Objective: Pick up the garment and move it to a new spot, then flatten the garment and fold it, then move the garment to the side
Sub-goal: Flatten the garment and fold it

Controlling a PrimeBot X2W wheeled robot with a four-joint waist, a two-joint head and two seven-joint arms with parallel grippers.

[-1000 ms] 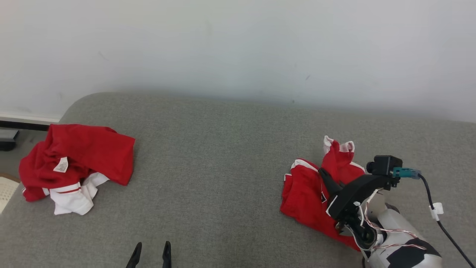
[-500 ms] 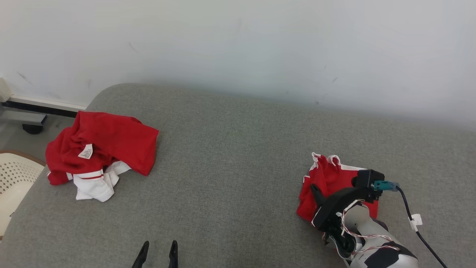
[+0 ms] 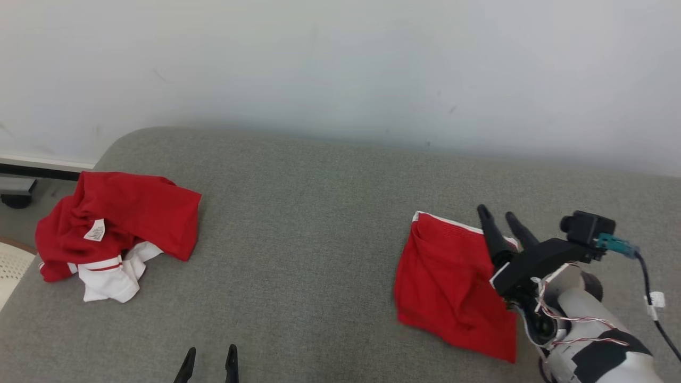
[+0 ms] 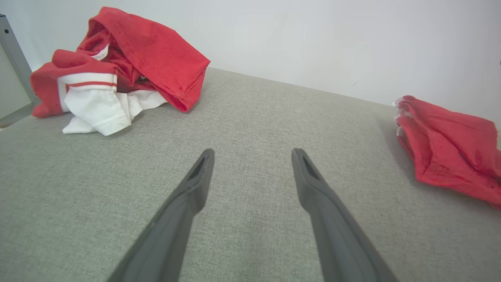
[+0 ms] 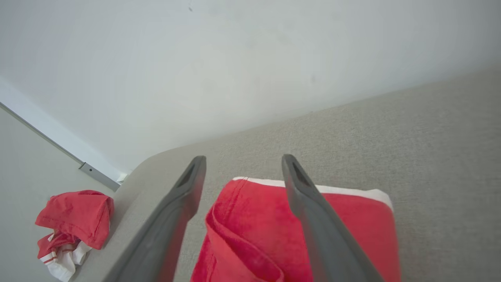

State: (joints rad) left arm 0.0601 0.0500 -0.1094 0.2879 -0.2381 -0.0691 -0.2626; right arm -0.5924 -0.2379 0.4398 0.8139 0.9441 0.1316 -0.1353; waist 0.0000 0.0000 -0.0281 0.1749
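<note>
Right hand (image 3: 496, 211) dark, forearm (image 3: 579, 304) pale w/ red-white wires (image 3: 572, 320)

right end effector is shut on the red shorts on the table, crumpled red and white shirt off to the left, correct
Not quite. The right end effector is open, not shut: the right wrist view shows its fingers spread over the shorts, gripping nothing. The shorts do lie on the table, the crumpled shirt off to the left.

The right gripper (image 3: 495, 211) hid the right edge of the red garment (image 3: 447, 276), and the head view's bottom edge cut off the left gripper (image 3: 212, 348).
</note>
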